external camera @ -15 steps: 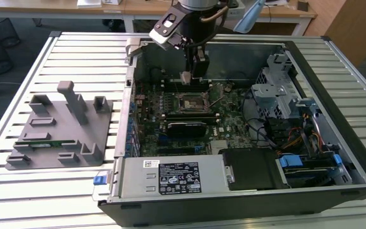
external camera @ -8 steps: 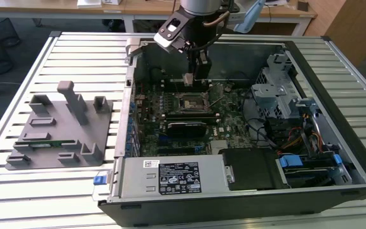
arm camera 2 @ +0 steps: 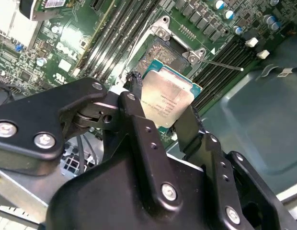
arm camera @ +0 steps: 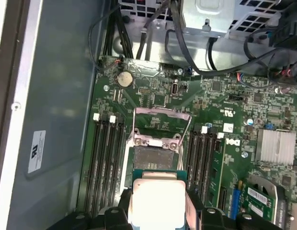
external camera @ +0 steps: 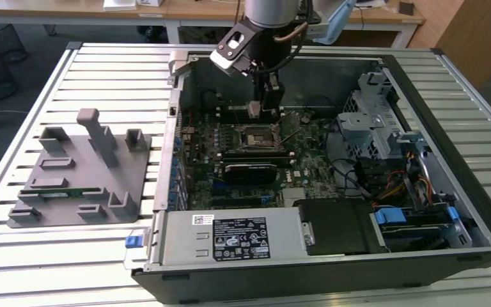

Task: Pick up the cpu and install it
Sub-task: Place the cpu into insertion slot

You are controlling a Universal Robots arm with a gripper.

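The cpu (arm camera 2: 165,98), a flat square chip with a shiny silver top and a thin green edge, hangs between my gripper's (arm camera 2: 163,109) two black fingers (arm camera 2: 134,103), which are shut on its opposite edges. In the exterior view the gripper (external camera: 261,112) reaches down into the open computer case, with the cpu (external camera: 254,109) a little above the motherboard. The black-framed socket (arm camera: 152,158) lies open just beyond the chip (arm camera: 157,199), its metal load plate (arm camera: 160,115) flipped up. In the exterior view the socket (external camera: 258,135) sits directly below the gripper.
Memory slots (arm camera: 106,163) flank the socket on both sides. Cables and a metal drive cage (external camera: 382,121) fill the case at the exterior view's right. A power supply (external camera: 228,236) sits at the front. A grey fixture tray (external camera: 84,173) holding a green memory stick (external camera: 62,190) lies left of the case.
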